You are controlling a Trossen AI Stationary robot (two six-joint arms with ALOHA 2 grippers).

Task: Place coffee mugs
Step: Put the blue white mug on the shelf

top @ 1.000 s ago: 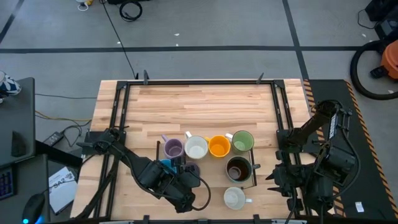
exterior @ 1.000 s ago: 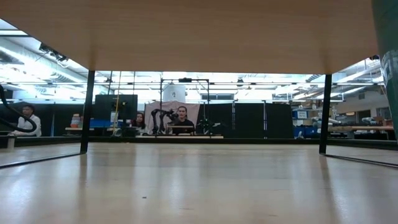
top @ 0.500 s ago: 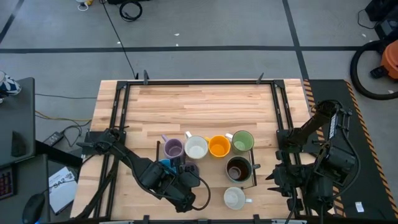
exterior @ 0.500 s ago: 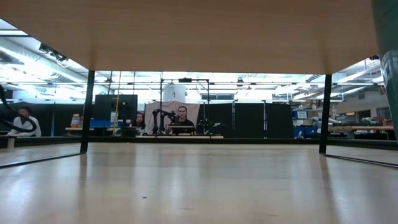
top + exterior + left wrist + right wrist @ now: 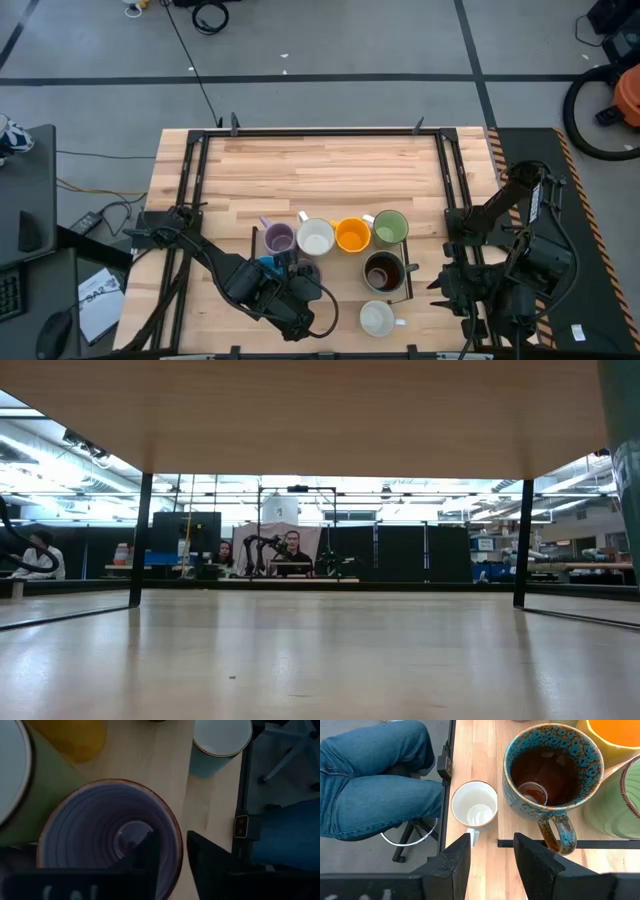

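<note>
A row of mugs stands on its bases on a raised wooden shelf over the table [image 5: 320,165]: lavender [image 5: 278,238], white [image 5: 316,238], orange [image 5: 352,235], green [image 5: 390,228]. In front of them stand a dark brown mug [image 5: 552,770] and a white mug [image 5: 474,810]. A light blue mug [image 5: 268,263] shows beside my left arm. My left gripper [image 5: 174,862] is open over a second lavender mug [image 5: 100,825]. One finger is inside it and one outside its rim [image 5: 176,851], with a gap on both sides. My right gripper [image 5: 492,865] hangs open above the table's near right part.
Black frame rails run along the table's sides [image 5: 190,190], and a black bar [image 5: 570,843] lies by the brown mug. A person in blue jeans [image 5: 375,785] sits at the near edge. The table's far half is bare wood.
</note>
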